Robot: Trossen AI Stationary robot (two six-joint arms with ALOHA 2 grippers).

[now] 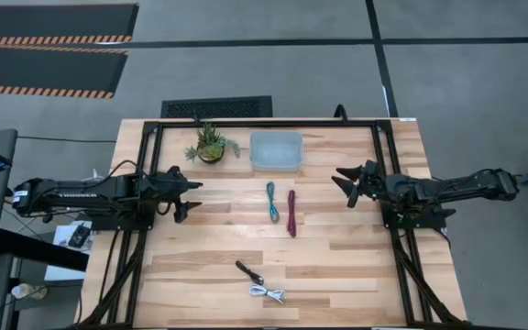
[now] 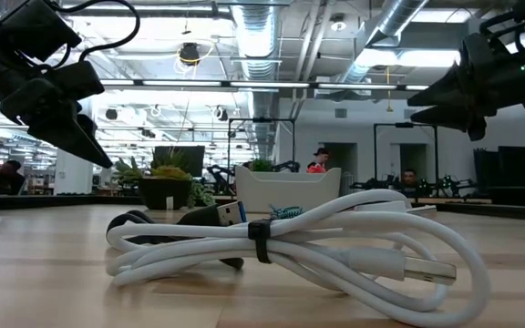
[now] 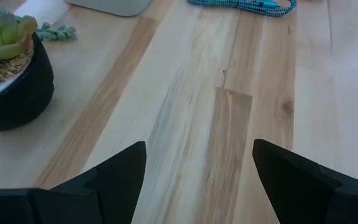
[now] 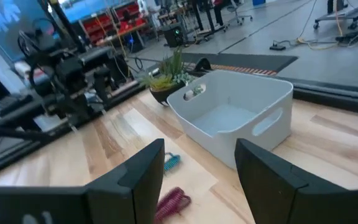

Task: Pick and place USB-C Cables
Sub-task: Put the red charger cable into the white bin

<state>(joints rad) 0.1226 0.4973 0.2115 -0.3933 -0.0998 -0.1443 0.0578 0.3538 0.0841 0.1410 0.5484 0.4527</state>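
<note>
I have the wooden worktop (image 1: 356, 266) spread below me in the high view, with a dark metal frame (image 1: 145, 165) standing on it. My left arm reaches in from the left edge, its left hand (image 1: 189, 196) hanging with fingers spread apart and holding nothing. My right arm comes in from the opposite edge, and the right hand (image 1: 346, 181) is likewise spread wide and empty. In the low view both hands hang above the boards, partly cut off by the picture's edges.

Near the far edge sits a pale rectangular bin (image 1: 276, 149), empty as far as I can see from the right wrist view. Just left of it stands a small potted succulent (image 1: 211, 145) in a dark pot; my left wrist camera catches only part of that pot.

At the middle of the worktop, between the two hands, the teal USB-C cable (image 1: 271, 201) lies stretched out, and the maroon USB-C cable (image 1: 291, 213) lies just beside it on the right, apart from it. My right wrist camera shows only scraps of both past its own fingers.

Toward the near edge, well apart from that pair, lies the black USB-C cable (image 1: 249, 272), with the white coiled USB-C cable (image 1: 268, 293) just beside it. In the low view the white coil hides most of the black one behind it.
</note>
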